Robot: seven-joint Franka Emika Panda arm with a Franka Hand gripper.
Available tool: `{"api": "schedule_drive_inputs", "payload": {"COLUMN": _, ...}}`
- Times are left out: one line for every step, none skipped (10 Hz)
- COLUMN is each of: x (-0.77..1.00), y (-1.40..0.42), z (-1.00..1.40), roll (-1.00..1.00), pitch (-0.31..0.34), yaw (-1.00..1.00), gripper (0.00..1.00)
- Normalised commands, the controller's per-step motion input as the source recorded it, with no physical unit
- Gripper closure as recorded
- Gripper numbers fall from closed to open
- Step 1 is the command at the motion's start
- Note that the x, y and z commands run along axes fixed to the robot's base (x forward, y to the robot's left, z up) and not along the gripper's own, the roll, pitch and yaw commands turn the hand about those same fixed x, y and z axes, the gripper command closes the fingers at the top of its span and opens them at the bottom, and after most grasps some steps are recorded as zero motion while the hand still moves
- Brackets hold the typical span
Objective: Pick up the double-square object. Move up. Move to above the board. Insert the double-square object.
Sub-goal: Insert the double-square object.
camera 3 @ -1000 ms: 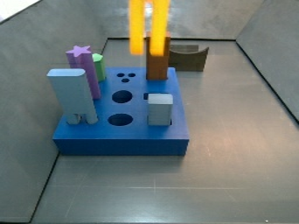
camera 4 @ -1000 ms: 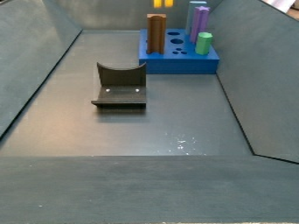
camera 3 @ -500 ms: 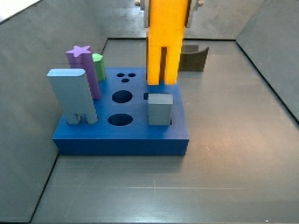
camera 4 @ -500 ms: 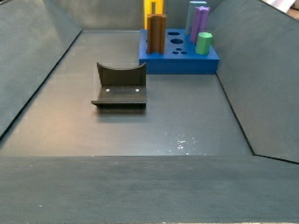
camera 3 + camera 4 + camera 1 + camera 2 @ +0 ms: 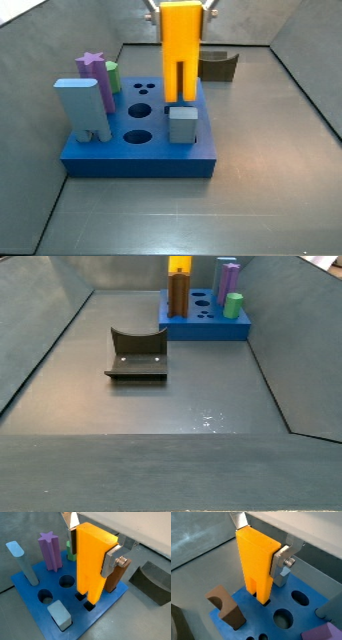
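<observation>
Over the blue board (image 5: 139, 140), the tool (image 5: 93, 549) clasps the tall orange prism (image 5: 91, 564) near its top, a silver finger (image 5: 111, 561) flat against its side. Picking up, lifting and carrying across look done — the last step is under way. The prism stands upright, its lower end right at a slot in the board; in a wrist view (image 5: 256, 571) the tip seems still just above it. Pushing it fully down and letting go remain.

Gripper (image 5: 181, 6) body cut off above; double-square object (image 5: 91, 562) foot visible just above the board (image 5: 107, 608).
</observation>
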Motion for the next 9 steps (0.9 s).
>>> {"api": "schedule_drive_inputs", "payload": {"x": -0.2, "y": -0.07, "z": -0.2, "roll": 0.13, "pitch": -0.059, "yaw": 0.0, "gripper": 1.0}}
{"api": "schedule_drive_inputs", "payload": {"x": 0.0, "y": -0.1, "z": -0.26, "roll": 0.08, "pitch": -0.059, "yaw": 0.0, "gripper": 1.0}}
{"api": "schedule_drive_inputs", "payload": {"x": 0.01, "y": -0.06, "z": -0.22, "roll": 0.07, "pitch": 0.0, "yaw": 0.0, "gripper": 1.0}}
{"api": "schedule_drive_inputs", "payload": {"x": 0.02, "y": -0.05, "z": -0.17, "roll": 0.07, "pitch": 0.0, "yaw": 0.02, "gripper": 1.0}}
{"api": "schedule_drive_inputs", "payload": {"x": 0.18, "y": -0.03, "z": -0.22, "roll": 0.02, "pitch": 0.0, "yaw": 0.02, "gripper": 1.0}}
{"api": "schedule_drive_inputs", "payload": {"x": 0.19, "y": -0.03, "z": -0.17, "roll": 0.03, "pitch": 0.0, "yaw": 0.0, "gripper": 1.0}}
{"api": "schedule_drive_inputs", "payload": {"x": 0.14, "y": -0.04, "z": -0.11, "roll": 0.04, "pitch": 0.0, "yaw": 0.0, "gripper": 1.0}}
{"api": "schedule_drive_inputs", "payload": {"x": 0.14, "y": -0.05, "z": -0.08, "roll": 0.04, "pitch": 0.014, "yaw": 0.0, "gripper": 1.0}}
{"api": "schedule_drive_inputs", "payload": {"x": 0.09, "y": -0.03, "z": -0.1, "roll": 0.06, "pitch": 0.019, "yaw": 0.0, "gripper": 1.0}}
